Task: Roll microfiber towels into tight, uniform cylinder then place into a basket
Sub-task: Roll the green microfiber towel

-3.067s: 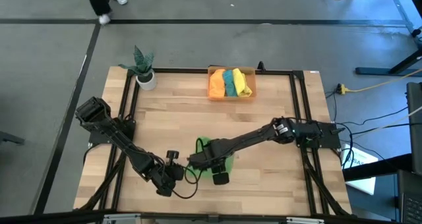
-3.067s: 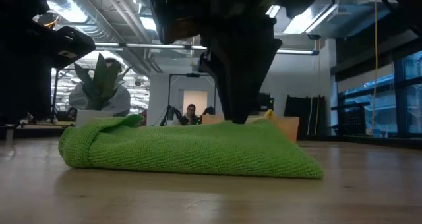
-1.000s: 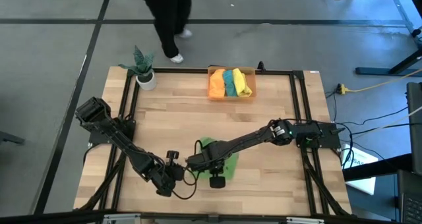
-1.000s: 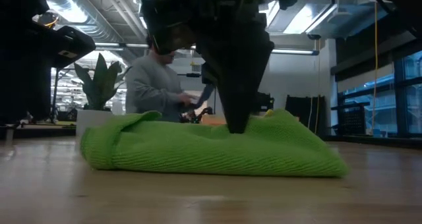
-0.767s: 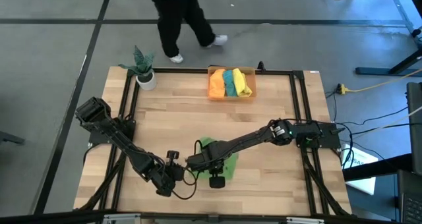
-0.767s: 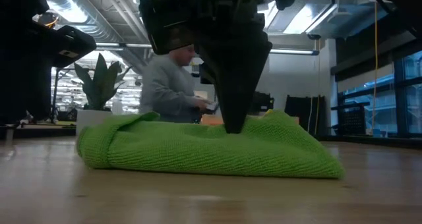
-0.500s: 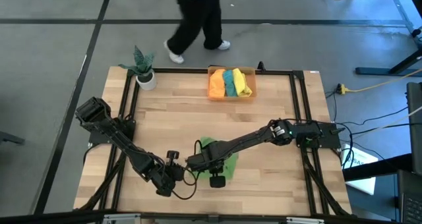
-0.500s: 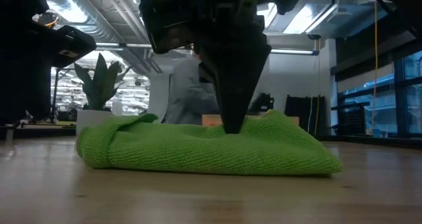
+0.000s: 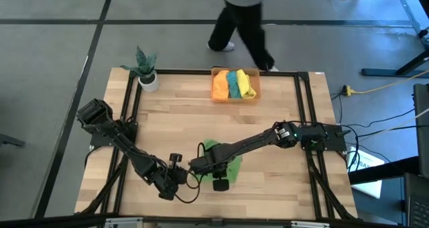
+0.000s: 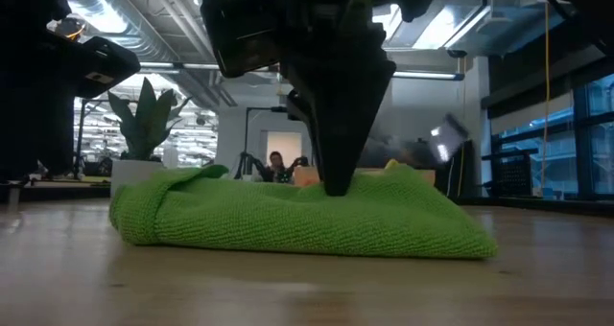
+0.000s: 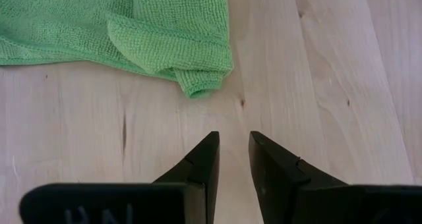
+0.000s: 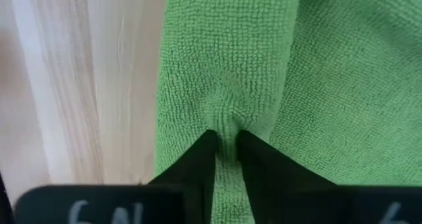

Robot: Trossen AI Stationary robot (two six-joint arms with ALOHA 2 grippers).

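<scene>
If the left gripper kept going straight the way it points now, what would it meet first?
Probably the bare table: it lies just ahead of the left gripper, with the green towel off to one side, though depth is uncertain.

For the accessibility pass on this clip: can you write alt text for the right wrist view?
The right gripper presses down into a light green towel, its jaws set close together with a small ridge of cloth pinched up between them. The towel fills most of the picture, a lengthwise crease running through it, and a strip of pale wooden table shows along one side.

Even overhead light; low view backlit, background perhaps blurred.
</scene>
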